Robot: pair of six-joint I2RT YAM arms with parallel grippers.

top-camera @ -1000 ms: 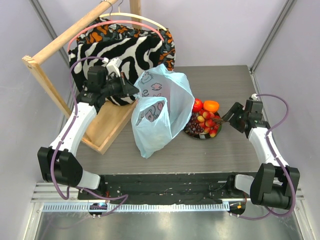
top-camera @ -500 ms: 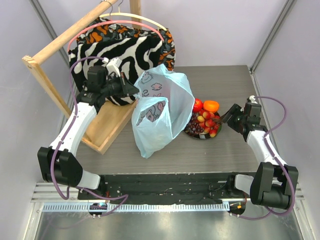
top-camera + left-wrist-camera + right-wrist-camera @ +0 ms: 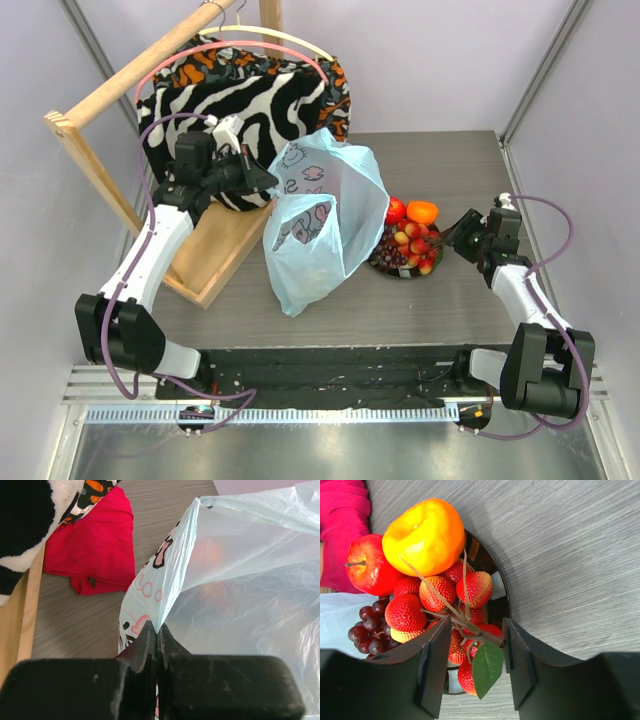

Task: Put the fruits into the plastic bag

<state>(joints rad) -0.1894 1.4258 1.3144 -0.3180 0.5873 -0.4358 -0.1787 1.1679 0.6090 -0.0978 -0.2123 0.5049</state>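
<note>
The light-blue plastic bag (image 3: 325,225) stands left of the dark plate (image 3: 400,272). My left gripper (image 3: 270,180) is shut on the bag's upper edge and holds it up; the left wrist view shows its jaws (image 3: 156,626) pinching the bag (image 3: 240,580). The plate (image 3: 501,592) holds a red apple (image 3: 367,567), an orange-yellow fruit (image 3: 425,535), a bunch of red-yellow balls (image 3: 432,597) and dark grapes (image 3: 370,630). My right gripper (image 3: 450,238) is open at the plate's right edge. Its jaws (image 3: 476,624) stand either side of the bunch's stem and green leaf (image 3: 487,667) without closing on them.
A wooden rack (image 3: 120,85) with a zebra-striped fabric (image 3: 255,105) stands at the back left, on a wooden base (image 3: 215,250). A red cloth (image 3: 95,545) lies behind the bag and also shows in the right wrist view (image 3: 342,520).
My right wrist has shifted slightly, with the gripper staying at the plate's right edge. The left arm and the bag have not moved.
</note>
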